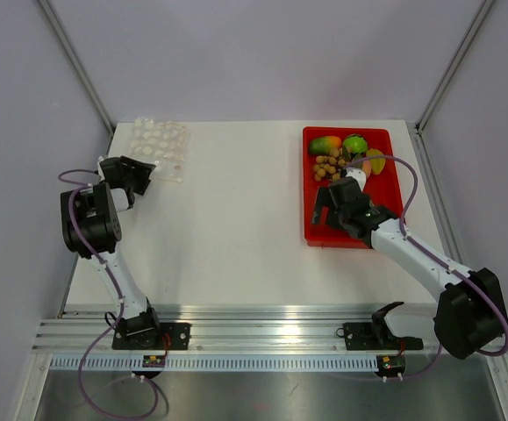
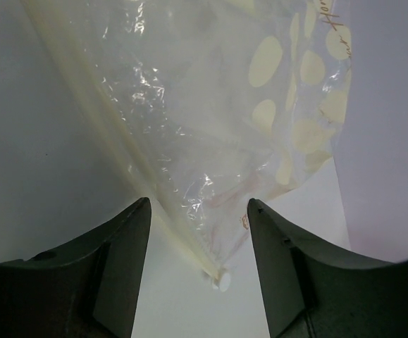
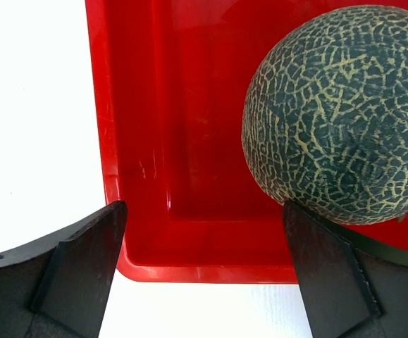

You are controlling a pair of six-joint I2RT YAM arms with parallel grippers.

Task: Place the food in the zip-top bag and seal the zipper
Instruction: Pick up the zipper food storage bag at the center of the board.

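Right wrist shows hand [image 3: 204, 211] spread beside melon [image 3: 337, 105]

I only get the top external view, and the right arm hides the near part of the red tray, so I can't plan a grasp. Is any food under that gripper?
Observer: Yes. The right wrist view shows a netted melon in the red tray, just ahead of the open right gripper.
Operator: Centred between the fingers?
Observer: No, it sits off toward the finger on that picture's right.
Operator: And the left gripper?
Observer: The left gripper is open. Its wrist view shows the zipper of the zip-top bag ending in the gap between its fingers, ungripped.
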